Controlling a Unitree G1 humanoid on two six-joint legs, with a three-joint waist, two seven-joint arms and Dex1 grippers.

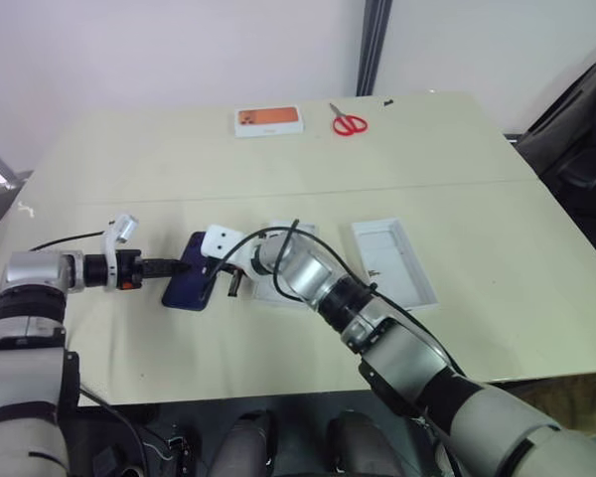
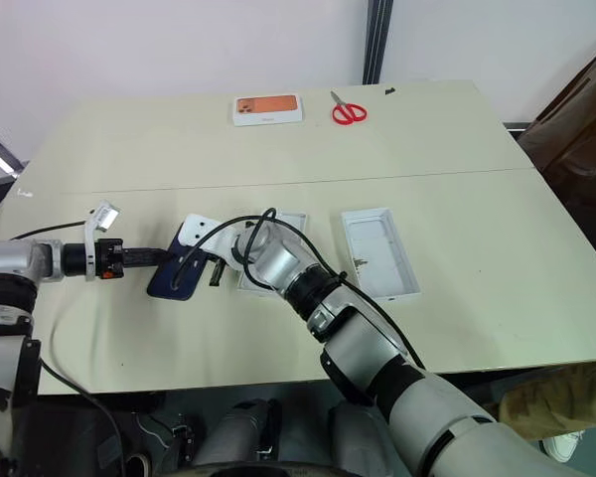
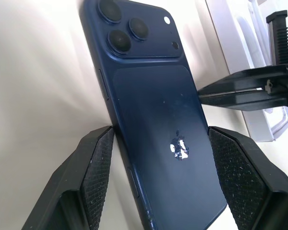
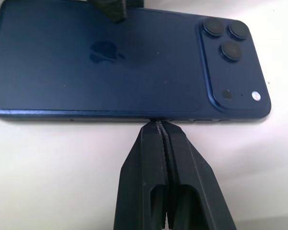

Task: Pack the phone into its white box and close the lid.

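Left jaws astride phone (image 3: 158, 129), box (image 2: 379, 250) empty

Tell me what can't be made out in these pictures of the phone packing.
- The phone's screen side: it lies back up in both wrist views, so its face is hidden.
- The white box: in the head views the right arm covers most of it, so its inner floor can't be seen.
- The print on the orange-topped box: too small in the head views.
- Whether the shut right tool actually touches the phone's edge: unclear in the right wrist view.
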